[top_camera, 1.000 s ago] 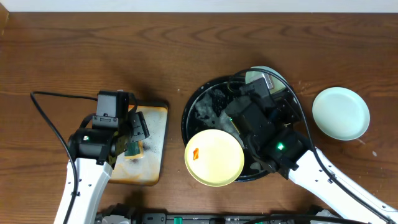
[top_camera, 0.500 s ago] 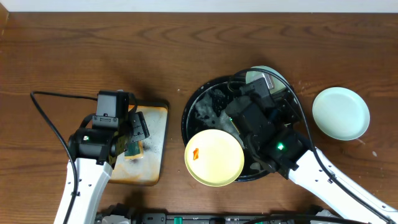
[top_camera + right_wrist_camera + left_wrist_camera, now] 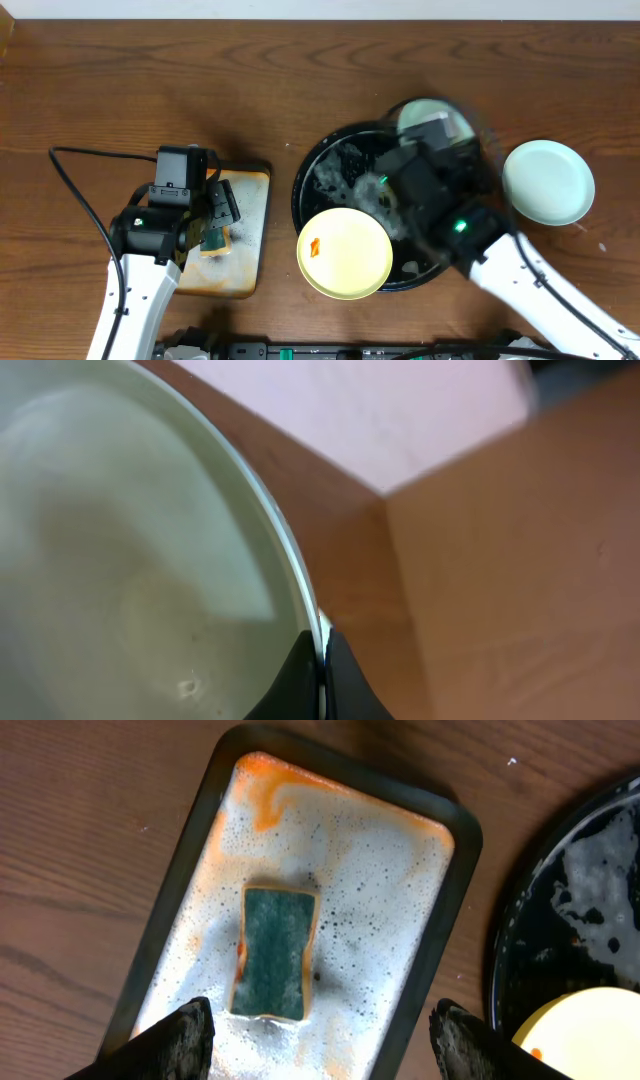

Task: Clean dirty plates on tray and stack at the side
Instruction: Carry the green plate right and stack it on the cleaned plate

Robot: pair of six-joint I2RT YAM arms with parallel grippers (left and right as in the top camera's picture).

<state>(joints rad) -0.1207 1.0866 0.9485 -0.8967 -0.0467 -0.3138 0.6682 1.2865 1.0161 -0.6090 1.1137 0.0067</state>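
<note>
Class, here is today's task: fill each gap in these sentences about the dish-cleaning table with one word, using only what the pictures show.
1. The left claw hangs open over the ____ on the rectangular metal tray.
2. The right claw is shut on the rim of a pale blue-green ____.
3. The plate lying on the round black tray is pale ____.
4. Another pale blue-green plate rests on the ____, beside the round black tray.

Missing words: sponge; plate; yellow; table.

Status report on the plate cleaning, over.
Left gripper open above the sponge. Right gripper shut on blue-green plate rim, over black tray far edge. Yellow plate smeared, on tray; second blue-green plate on table, right. No obstruction in view.
</note>
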